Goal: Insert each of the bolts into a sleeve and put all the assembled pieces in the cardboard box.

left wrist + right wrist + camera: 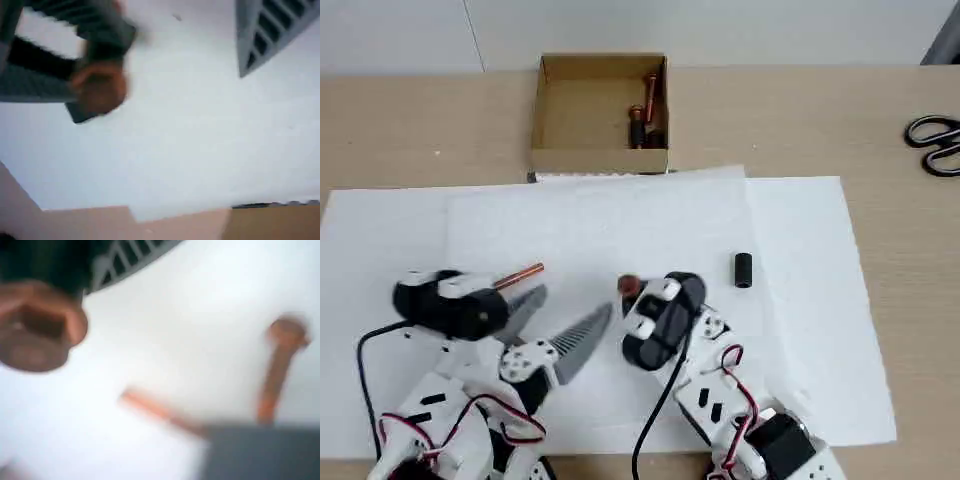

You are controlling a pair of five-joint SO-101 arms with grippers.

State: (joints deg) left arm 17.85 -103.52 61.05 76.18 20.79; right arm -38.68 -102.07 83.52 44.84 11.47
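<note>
My right gripper (632,290) sits mid-paper, shut on a copper bolt (628,285) whose head (35,340) looms close in the right wrist view. To its left my left gripper (576,300) is open and holds nothing, one grey ribbed finger (265,35) showing. Beside that arm a loose copper bolt (520,277) lies on the paper; the right wrist view shows it and another loose bolt. A black sleeve (743,268) lies right of the right gripper. The cardboard box (548,110) at the back holds an assembled bolt and sleeve (640,115).
White paper sheets (790,330) cover the middle of the wooden table (420,120). Scissors (935,145) lie at the far right edge. Both arm bases and their cables crowd the front edge.
</note>
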